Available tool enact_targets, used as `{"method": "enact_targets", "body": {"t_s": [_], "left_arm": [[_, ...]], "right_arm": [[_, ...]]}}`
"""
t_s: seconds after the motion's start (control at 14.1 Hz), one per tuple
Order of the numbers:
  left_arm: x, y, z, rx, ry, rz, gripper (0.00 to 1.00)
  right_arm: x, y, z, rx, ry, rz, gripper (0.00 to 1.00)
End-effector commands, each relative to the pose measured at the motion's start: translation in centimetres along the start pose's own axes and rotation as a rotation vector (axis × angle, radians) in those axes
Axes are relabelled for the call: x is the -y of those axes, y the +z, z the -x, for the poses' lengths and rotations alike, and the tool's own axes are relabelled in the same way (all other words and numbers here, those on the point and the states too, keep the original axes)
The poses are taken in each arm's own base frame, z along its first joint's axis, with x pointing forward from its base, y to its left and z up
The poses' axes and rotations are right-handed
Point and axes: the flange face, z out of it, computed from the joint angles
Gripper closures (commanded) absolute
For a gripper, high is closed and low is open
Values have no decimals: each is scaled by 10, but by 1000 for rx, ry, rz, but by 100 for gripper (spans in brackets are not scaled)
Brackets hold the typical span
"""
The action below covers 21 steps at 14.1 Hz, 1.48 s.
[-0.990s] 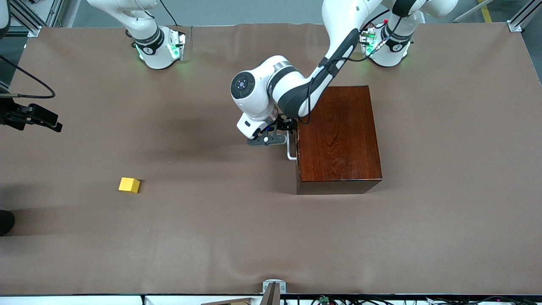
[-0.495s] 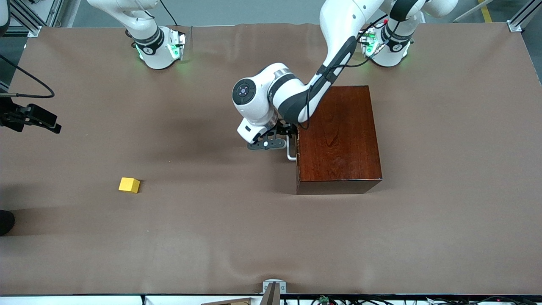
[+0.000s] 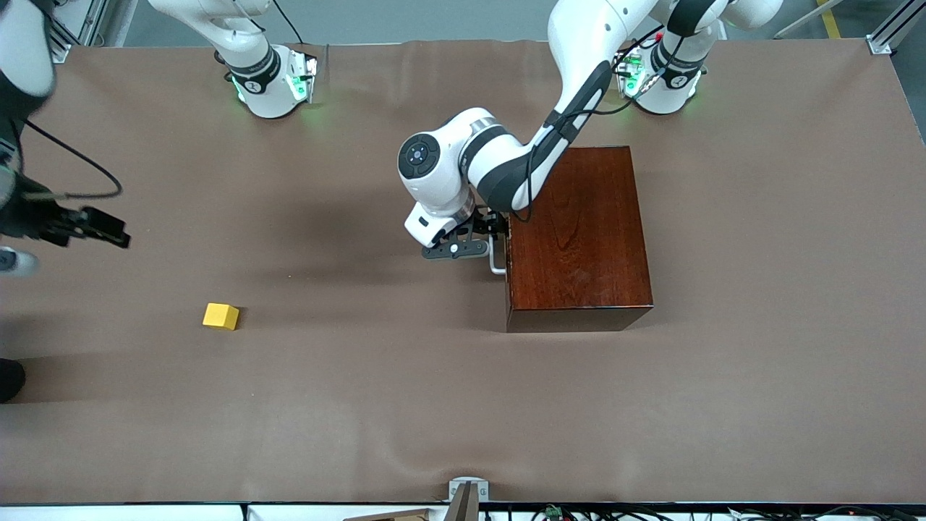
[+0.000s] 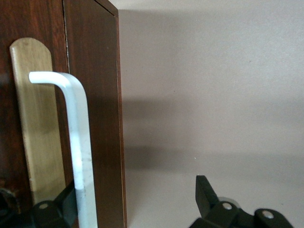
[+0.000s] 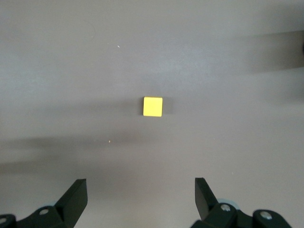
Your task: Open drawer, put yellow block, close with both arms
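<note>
left gripper spread astride the white handle of the shut drawer; should clamp squarely, then pull straight. right gripper spread above the yellow block.

A wide tabletop covered in a matte brown cloth fills nearly the whole scene, its surface gently rippled and crossed by soft, blurred shadows under even overhead light. Along the tabletop's upper edge lies a grey floor with a yellow floor stripe near one corner. Silver aluminium frame posts stand at the tabletop's upper corners. A small metal bracket sits at the middle of its lower edge.
</note>
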Motion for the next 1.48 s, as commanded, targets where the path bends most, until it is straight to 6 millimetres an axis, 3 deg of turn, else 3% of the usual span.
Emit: {"method": "enact_targets", "body": {"t_s": [0.0, 0.49, 1.27, 1.41], "left_arm": [[-3, -10, -3, -40, -5, 19, 0], [-16, -14, -7, -99, -6, 110, 0], [-29, -26, -4, -146, 1, 202, 0], [-35, -29, 0, -155, 8, 225, 0]], "right_arm": [[-2, 41, -1, -8, 2, 8, 0], [3, 149, -42, 25, 116, 12, 0], [12, 259, -61, -59, 157, 5, 0], [13, 268, -63, -58, 154, 7, 0]]}}
